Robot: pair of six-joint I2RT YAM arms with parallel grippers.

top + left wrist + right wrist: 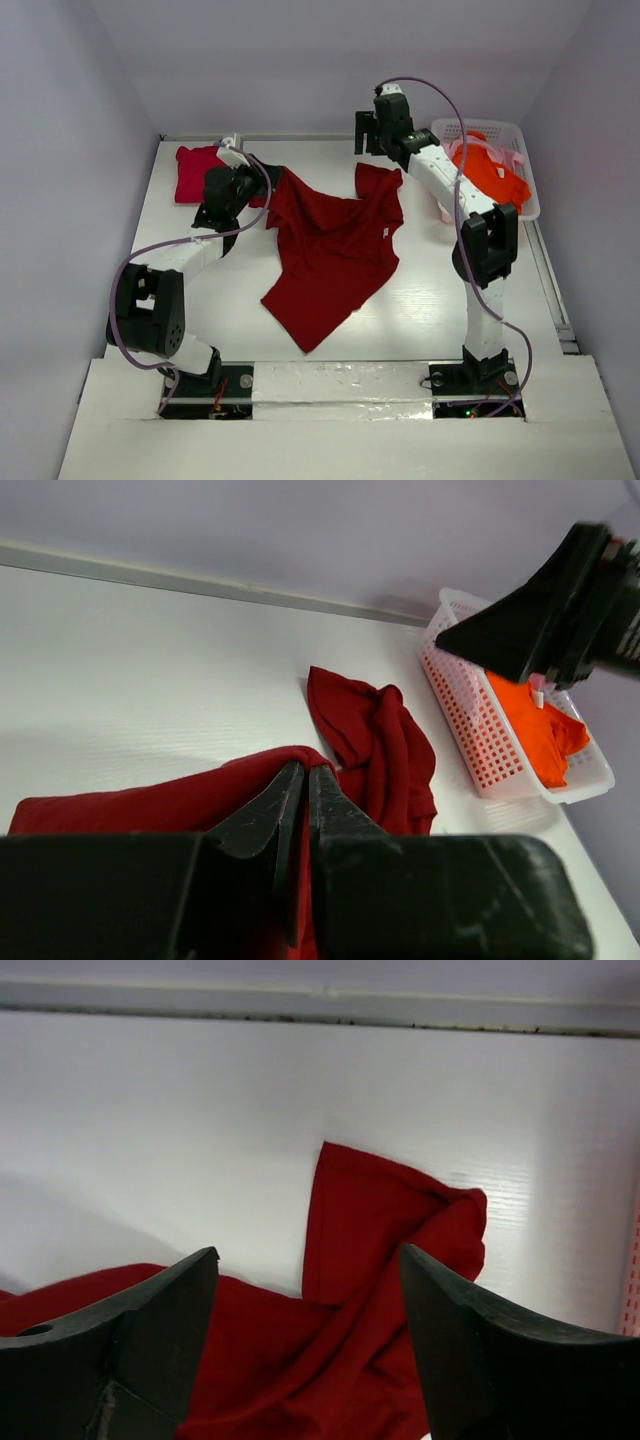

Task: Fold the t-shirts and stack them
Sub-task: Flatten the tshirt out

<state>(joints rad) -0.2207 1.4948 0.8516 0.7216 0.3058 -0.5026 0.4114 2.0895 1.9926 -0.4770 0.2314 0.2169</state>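
Top external view shows a white surface [420, 310] with a big dark red shirt [330, 250] lying near its middle. The shirt is spread out but crooked, with wrinkles and one sleeve bunched up at its far right corner. A white basket [505, 127] with lots of little holes sits to the right of the dark red shirt. An orange shirt [495, 175] lies inside the basket, so it is also to the right of the dark red shirt and does not touch it. A crimson-pink shirt [195, 172] lies folded into a neat rectangle to the left of the dark red shirt and close to it. The left arm is in the way, so I cannot tell if the two shirts touch. A pale pink shirt [446, 212] lies inside the basket with the orange shirt. The left tool [306, 772] is at the far left corner of the dark red shirt. Its two fingers are pressed together and pinch the cloth, which rises into a small peak there. The right tool [308, 1252] hangs above the bunched sleeve of the dark red shirt, with its two fingers wide apart and not holding anything.
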